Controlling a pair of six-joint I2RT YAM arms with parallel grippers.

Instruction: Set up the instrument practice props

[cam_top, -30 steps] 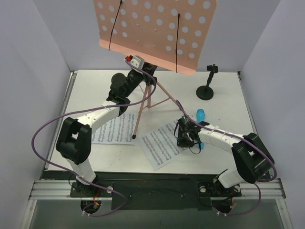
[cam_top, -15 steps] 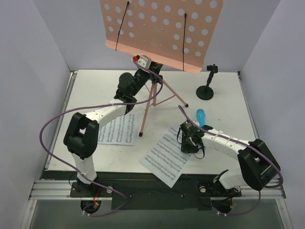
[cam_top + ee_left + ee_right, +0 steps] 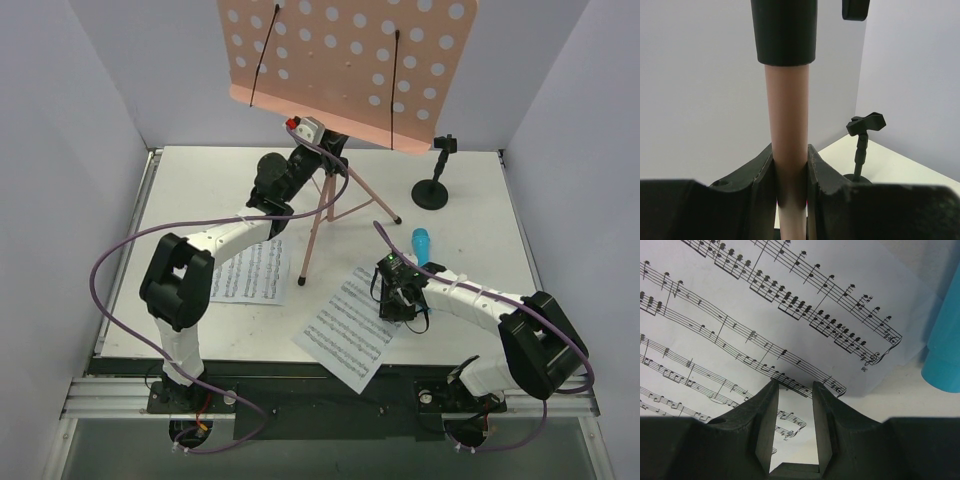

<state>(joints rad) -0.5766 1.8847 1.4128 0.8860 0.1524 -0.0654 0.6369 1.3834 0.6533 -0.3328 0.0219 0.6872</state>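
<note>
One pink music stand (image 3: pixel 345 60) stood at the back of the tabletop (image 3: pixel 200 190), its pole upright and its perforated desk raised high, broad face turned up toward the top camera. Two thin legs showed, one splayed toward the arms, one toward the right. The left end effector (image 3: pixel 318 160) was clamped on the pole, just under a black collar, both fingers (image 3: pixel 762 175) pressed against its sides.

Two sheet-music pages lay flat: one (image 3: pixel 245 272) left of the stand's near foot, squared to the tabletop, the other (image 3: pixel 345 325) turned at a slant toward the front edge. The right end effector (image 3: pixel 400 300) pointed down at the slanted page's right corner, fingers a narrow gap apart with nothing between them.

One blue microphone (image 3: pixel 420 243) lay just beyond it, long axis running roughly front to back. One black mic stand (image 3: pixel 432 190) stood upright at the back right, clip on top.
</note>
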